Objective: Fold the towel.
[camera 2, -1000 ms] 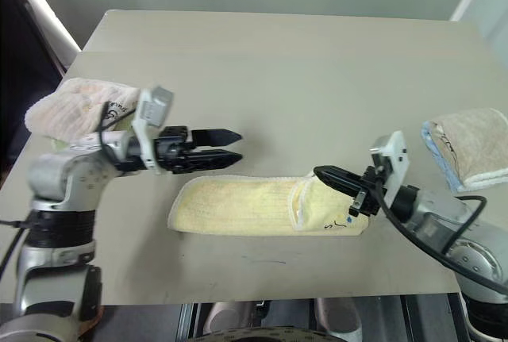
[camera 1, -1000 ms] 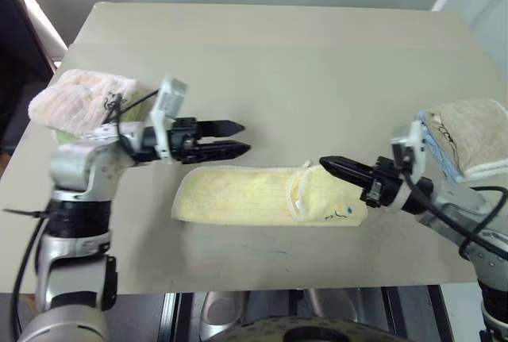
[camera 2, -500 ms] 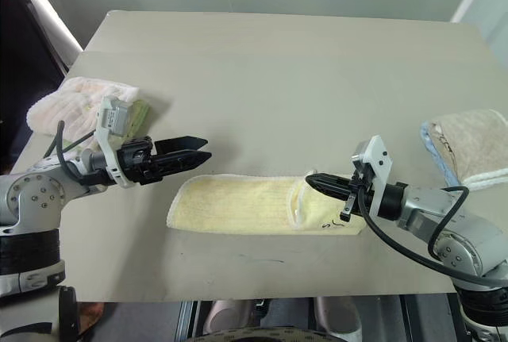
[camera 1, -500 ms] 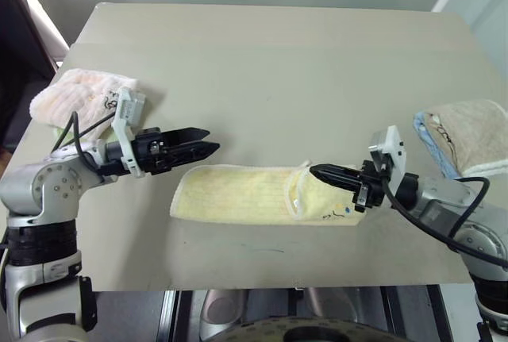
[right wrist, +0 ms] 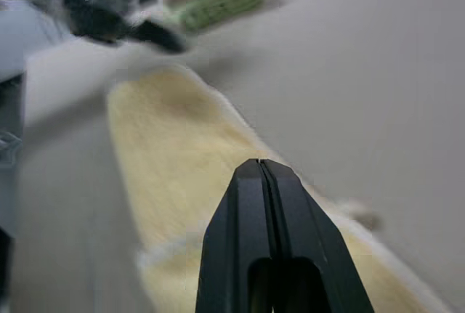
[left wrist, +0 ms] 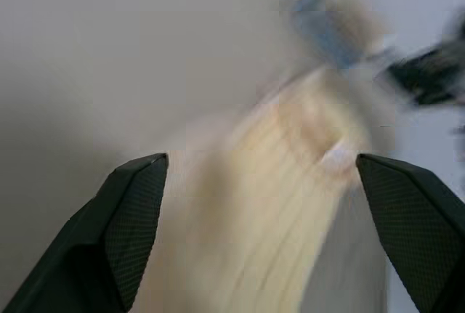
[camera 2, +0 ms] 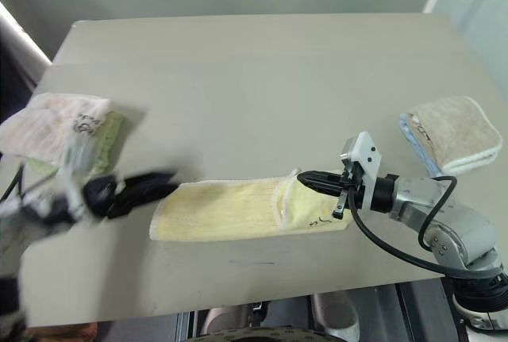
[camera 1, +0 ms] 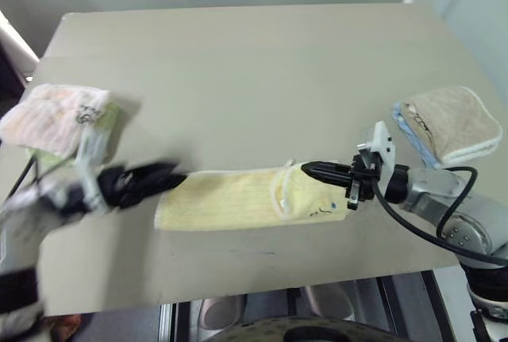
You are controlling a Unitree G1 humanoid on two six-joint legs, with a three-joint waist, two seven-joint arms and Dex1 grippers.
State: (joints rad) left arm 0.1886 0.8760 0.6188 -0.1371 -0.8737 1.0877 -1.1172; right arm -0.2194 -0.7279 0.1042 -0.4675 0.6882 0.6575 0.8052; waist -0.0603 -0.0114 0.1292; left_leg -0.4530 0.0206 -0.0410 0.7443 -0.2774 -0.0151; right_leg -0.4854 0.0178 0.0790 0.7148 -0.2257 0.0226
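The pale yellow towel [camera 1: 230, 199] lies as a long folded strip near the table's front edge, its right end doubled over and carrying a small dark mark [camera 1: 321, 211]. My left gripper [camera 1: 163, 177] is blurred and sits just off the towel's left end. Its fingers [left wrist: 134, 211] stand wide apart in the left wrist view, with the towel [left wrist: 290, 204] ahead of them and nothing between them. My right gripper [camera 1: 309, 170] is shut and empty. It points left over the doubled right end, at the towel's far edge. In the right wrist view its tip [right wrist: 260, 164] hovers above the towel [right wrist: 182, 153].
A pink-white towel with a green cloth [camera 1: 55, 116] lies at the table's left edge. A beige towel on a light blue cloth [camera 1: 448, 124] lies at the right edge. The bare tabletop [camera 1: 238, 56] stretches behind the yellow towel.
The camera view has shifted. My left gripper has drawn back, left and down to the towel's left end, still open. The right gripper stays shut over the right end. The towel has not changed.
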